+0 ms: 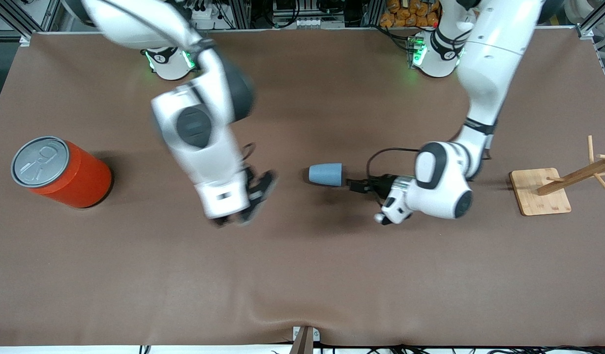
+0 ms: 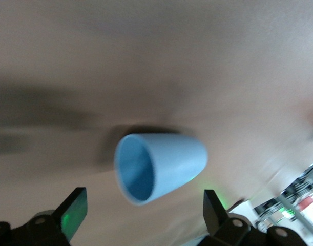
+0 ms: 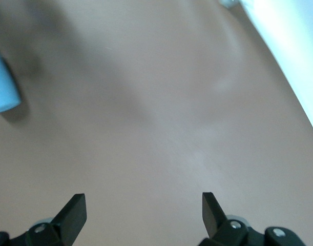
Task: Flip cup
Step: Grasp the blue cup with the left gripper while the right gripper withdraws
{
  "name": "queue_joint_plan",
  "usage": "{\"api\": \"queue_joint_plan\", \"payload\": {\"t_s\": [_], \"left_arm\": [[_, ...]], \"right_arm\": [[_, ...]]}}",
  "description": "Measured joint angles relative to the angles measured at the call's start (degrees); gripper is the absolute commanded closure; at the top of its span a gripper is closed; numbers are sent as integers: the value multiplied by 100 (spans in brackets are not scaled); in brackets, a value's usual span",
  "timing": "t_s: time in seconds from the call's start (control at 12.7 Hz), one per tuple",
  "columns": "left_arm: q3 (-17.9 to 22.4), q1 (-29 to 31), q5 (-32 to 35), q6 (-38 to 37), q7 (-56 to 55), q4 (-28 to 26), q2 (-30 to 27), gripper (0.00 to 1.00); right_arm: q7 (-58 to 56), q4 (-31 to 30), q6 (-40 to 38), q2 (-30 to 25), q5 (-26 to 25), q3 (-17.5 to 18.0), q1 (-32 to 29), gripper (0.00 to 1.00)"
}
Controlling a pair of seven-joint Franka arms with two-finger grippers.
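The small light-blue cup (image 1: 326,174) lies on its side on the brown tablecloth near the middle of the table. Its wider open mouth points toward the left arm's end. My left gripper (image 1: 352,186) is low beside that mouth, open, not touching it. In the left wrist view the cup (image 2: 161,166) shows its darker inside, just ahead of the open left gripper (image 2: 144,212). My right gripper (image 1: 251,204) hangs open over bare cloth toward the right arm's end from the cup. In the right wrist view, the right gripper (image 3: 143,205) holds nothing and the cup (image 3: 2,82) shows at the edge.
A large orange can (image 1: 61,172) with a grey pull-tab lid stands at the right arm's end. A wooden peg rack on a square base (image 1: 541,191) stands at the left arm's end. The tablecloth (image 1: 302,275) is slightly wrinkled near the front edge.
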Motion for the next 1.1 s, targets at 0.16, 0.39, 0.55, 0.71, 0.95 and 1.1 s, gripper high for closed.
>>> {"api": "queue_joint_plan", "payload": {"t_s": [0.16,0.39,0.55,0.71,0.95,1.1], "left_arm": [[0,-222,-341,578,23,-385,1,0],[3,-289,-415,706,34,-626,-16,0],[-7,-306,-472,713,35,-754,-65,0],[-69,-330,-647,876,42,-828,-107,0],[-95,-435,-906,1181,42,-854,-129,0],[-103,-550,-1153,1511,42,-869,-131,0]], "right_arm": [[55,11,-496,-281,207,-20,-558,0],[144,15,-1308,-762,563,-21,-1366,0],[448,15,-1708,-1027,614,-20,-1666,0],[1350,10,-2088,-1319,676,-11,-1884,0],[3256,-17,-2756,-1712,692,-8,-1981,0],[4175,-261,-2910,-2005,690,-7,-1990,0]]}}
